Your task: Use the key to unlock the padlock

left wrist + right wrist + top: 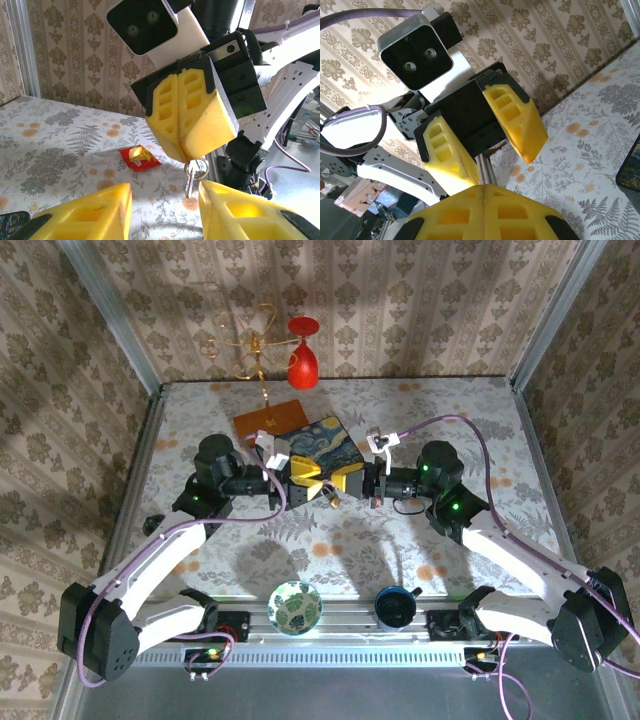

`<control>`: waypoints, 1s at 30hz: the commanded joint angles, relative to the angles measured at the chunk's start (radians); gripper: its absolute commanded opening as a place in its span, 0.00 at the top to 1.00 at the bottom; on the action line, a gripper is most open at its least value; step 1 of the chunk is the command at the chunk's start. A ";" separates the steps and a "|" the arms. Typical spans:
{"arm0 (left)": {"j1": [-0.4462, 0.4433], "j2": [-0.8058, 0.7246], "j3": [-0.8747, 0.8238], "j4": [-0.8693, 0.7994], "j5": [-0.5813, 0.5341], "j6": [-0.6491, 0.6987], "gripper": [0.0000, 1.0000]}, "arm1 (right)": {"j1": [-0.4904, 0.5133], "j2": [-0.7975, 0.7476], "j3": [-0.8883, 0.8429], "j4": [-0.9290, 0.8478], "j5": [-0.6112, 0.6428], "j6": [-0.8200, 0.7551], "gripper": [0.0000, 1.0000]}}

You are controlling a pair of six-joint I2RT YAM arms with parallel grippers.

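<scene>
— How far along are we?
— Early, I judge. My right gripper (186,158) is clenched on a small ring, and the key (189,181) hangs from it, close in front of my left gripper (165,200), whose fingers stand apart and hold nothing. The padlock I cannot find for sure; it is too small. Inserting and turning are left.

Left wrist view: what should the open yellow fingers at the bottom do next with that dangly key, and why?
Probably ease the left gripper forward and close on the key. It dangles free from the key ring pinched in the shut right gripper, and it hangs in line with the gap between the left gripper's open fingers, which aren't touching it.
</scene>
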 commanded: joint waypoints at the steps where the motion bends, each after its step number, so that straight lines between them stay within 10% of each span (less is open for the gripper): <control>1: -0.008 -0.008 0.010 -0.004 0.041 0.003 0.60 | 0.010 -0.017 0.035 -0.007 0.001 -0.019 1.00; 30: -0.050 0.010 0.037 -0.054 0.063 0.074 1.00 | 0.021 -0.020 0.044 -0.037 0.025 -0.038 1.00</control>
